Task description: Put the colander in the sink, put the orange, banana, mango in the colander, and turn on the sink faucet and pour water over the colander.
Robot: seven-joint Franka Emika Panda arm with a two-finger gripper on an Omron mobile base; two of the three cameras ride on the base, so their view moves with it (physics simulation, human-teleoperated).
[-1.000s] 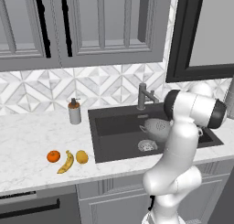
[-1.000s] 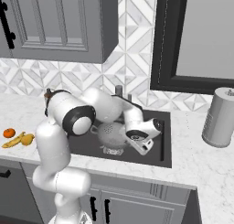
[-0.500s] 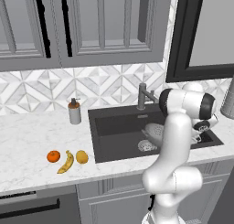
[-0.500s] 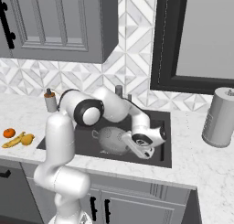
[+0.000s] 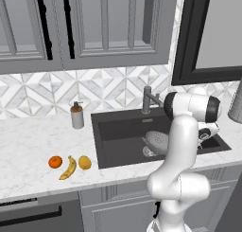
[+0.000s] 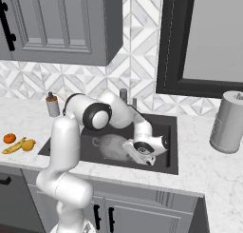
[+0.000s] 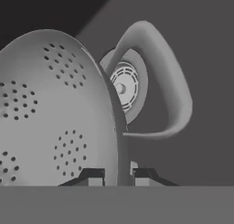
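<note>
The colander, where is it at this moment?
The colander is inside the sink, tilted on its side, with the gripper shut on its rim. In the left base view it lies beside the arm, below the sink faucet.

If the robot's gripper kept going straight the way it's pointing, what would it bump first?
Probably nothing new: the gripper is already shut on the colander's rim. Beyond that lie its loop handle and the sink's drain, though depth is unclear.

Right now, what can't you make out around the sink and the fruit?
- Left base view: the white arm hides much of the round grey perforated metal colander in the dark charcoal sink.
- Hand view: the fingers are cut off by the bottom band.
- Right base view: bright orange, banana, mango too small for detail.
</note>
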